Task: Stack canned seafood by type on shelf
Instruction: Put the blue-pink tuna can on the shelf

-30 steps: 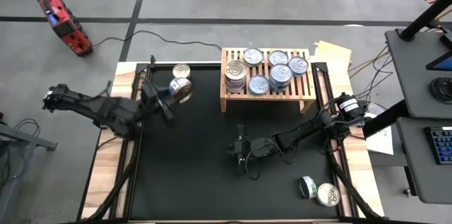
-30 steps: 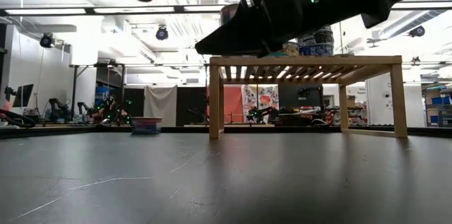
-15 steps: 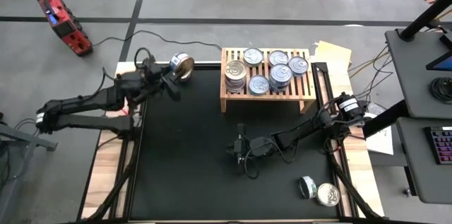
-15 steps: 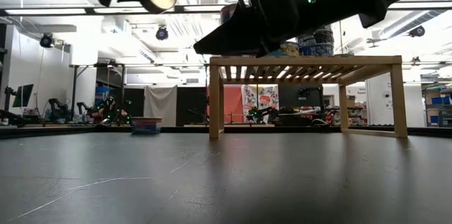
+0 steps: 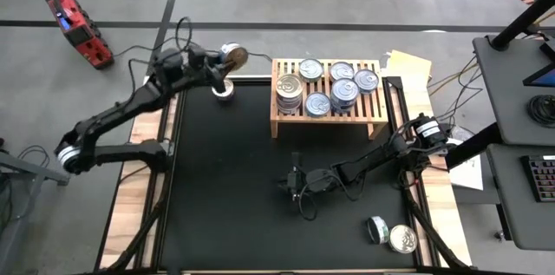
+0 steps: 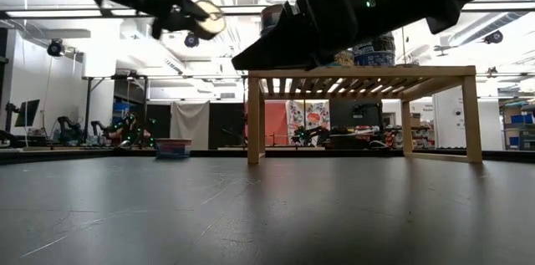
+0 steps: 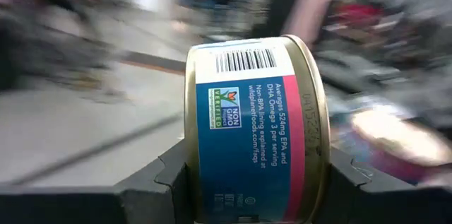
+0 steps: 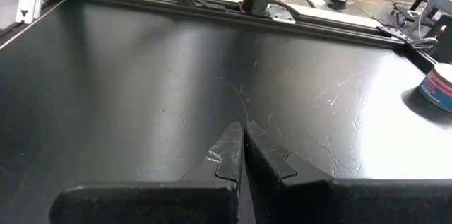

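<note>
Left gripper (image 5: 227, 55) raised off the mat's far-left corner, jaws partway open and clamped on a blue-labelled tin (image 7: 256, 129), held on edge. Label legible: barcode, "NON GMO" badge, "Average 524mg EPA and DHA Omega 3 per serving", "wildplanetfoods.com/faqs". One tin (image 5: 224, 91) on the mat beneath. Wooden shelf (image 5: 329, 121) further right, silver-lidded tins (image 5: 330, 86) stacked on top. Right gripper (image 5: 297, 187) mid-mat, fingers pressed together, empty. Two tins (image 5: 389, 234) near-right.
</note>
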`<action>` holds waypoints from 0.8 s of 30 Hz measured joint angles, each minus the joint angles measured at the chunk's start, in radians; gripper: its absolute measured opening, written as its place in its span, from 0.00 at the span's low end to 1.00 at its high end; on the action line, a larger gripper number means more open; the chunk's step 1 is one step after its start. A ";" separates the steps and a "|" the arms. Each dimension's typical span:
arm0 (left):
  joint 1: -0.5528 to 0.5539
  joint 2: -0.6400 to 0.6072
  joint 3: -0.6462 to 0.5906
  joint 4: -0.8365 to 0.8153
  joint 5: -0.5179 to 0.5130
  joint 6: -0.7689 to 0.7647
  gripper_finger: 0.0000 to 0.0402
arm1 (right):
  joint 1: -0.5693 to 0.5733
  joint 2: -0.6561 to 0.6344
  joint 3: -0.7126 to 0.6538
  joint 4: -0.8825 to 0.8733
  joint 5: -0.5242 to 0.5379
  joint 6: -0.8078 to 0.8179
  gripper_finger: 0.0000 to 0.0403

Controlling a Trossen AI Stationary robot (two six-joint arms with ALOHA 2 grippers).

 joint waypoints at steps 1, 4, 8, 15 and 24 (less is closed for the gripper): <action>0.026 0.036 0.018 0.025 0.085 -0.043 0.43 | -0.003 0.000 0.000 -0.004 0.000 0.000 0.02; 0.091 0.147 0.079 0.056 0.243 -0.135 0.43 | -0.011 0.000 0.000 -0.010 0.000 0.001 0.02; 0.123 0.284 0.169 0.053 0.251 -0.219 0.43 | -0.016 0.000 0.000 -0.035 0.000 0.022 0.02; 0.120 0.495 0.330 0.056 0.412 -0.327 0.43 | -0.020 0.000 -0.001 -0.058 0.006 0.040 0.02; 0.121 0.601 0.387 0.060 0.514 -0.384 0.43 | -0.014 -0.087 -0.028 -0.143 0.066 0.077 0.02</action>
